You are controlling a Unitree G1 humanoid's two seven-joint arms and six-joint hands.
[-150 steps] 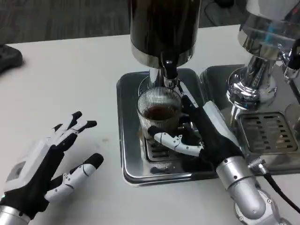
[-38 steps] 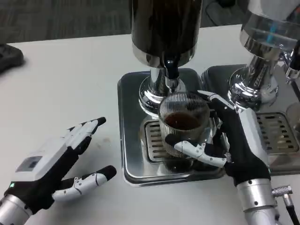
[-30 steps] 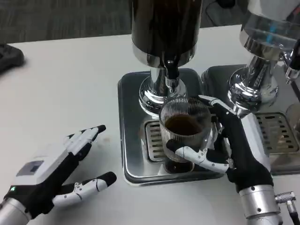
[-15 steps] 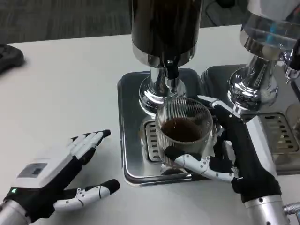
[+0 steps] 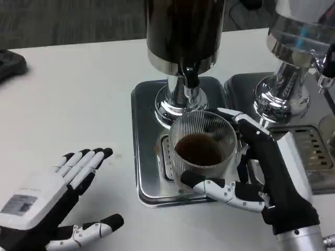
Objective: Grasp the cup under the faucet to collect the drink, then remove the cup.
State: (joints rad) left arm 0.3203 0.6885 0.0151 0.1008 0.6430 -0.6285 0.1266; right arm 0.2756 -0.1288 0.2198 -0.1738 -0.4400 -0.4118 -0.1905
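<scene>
Cup moved: over the last five seconds the ribbed clear glass cup (image 5: 201, 148) with dark drink in it came out from under the black faucet spout (image 5: 190, 78) toward the near edge of the square silver drip tray (image 5: 144, 157). It now looks lifted above the tray's slotted grate; contact with the grate cannot be told.

Right hand (image 5: 264, 170) grips the cup from the right side, thumb wrapped across the near wall low down, other fingers (image 5: 235, 116) behind the far-right wall. Cup upright, mouth open to the camera.

Left hand (image 5: 49, 206) has slid closer to the camera, hovering over the white table (image 5: 68, 104), fingers apart, holding nothing, well left of the tray.

Dark cylindrical dispenser (image 5: 183, 31) on a chrome base stands at the tray's far side. Second chrome dispenser (image 5: 293, 68) with its own tray sits to the right.
</scene>
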